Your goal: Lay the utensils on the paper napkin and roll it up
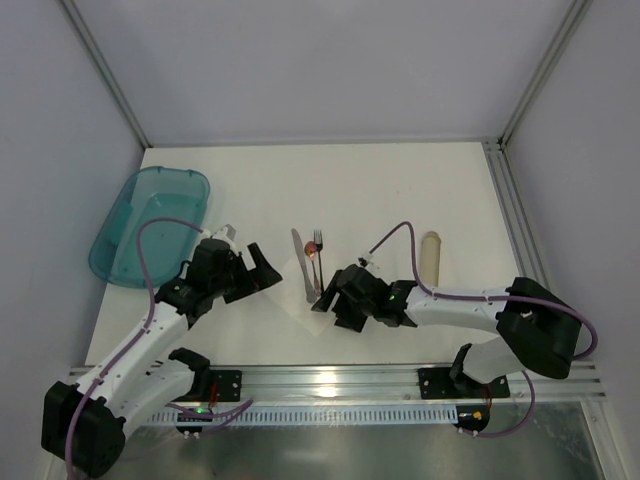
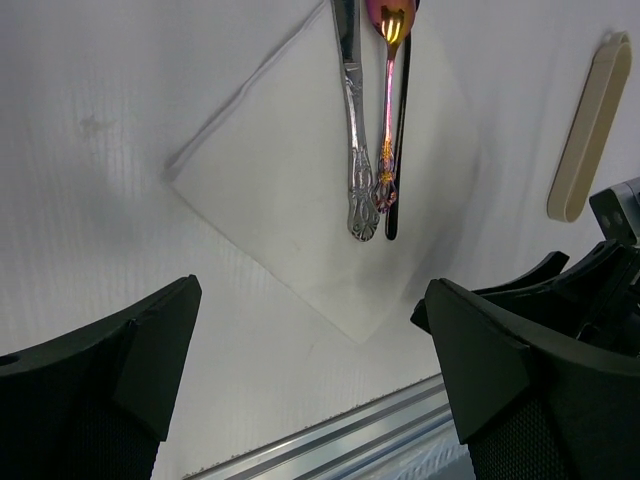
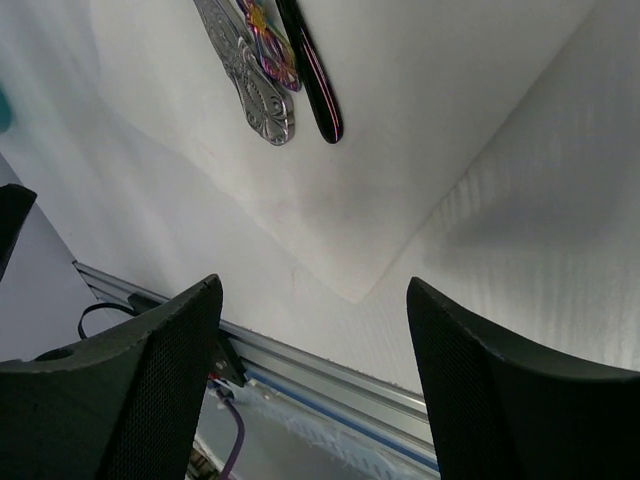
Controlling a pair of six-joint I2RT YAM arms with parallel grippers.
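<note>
White paper, a thin square napkin (image 2: 290,190), is spread flat with one corner turned toward the arms' bases. It lies between the two grippers, just ahead of both sets of fingers. A silvery knife with an embossed handle (image 2: 350,140), an iridescent pink-gold utensil (image 2: 387,110) and a slim black-handled fork (image 2: 401,120) are laid side by side on it. Their handles point toward that near corner, seemingly so that all three can be wrapped as one bundle. The placing step is judged done; the rolling is not yet begun.

The left gripper (image 1: 266,268) is spread wide beside the napkin's left edge and grips nothing. The right gripper (image 1: 327,297) is likewise spread wide and empty. It is set close to the near corner, probably so that this free corner can be lifted first.

A tan beige cylindrical tube (image 1: 431,258) lies well apart beyond the right gripper's outer side. A translucent teal plastic tub (image 1: 150,225) sits beyond the left gripper's outer side. Both are judged clear of the rolling path.
</note>
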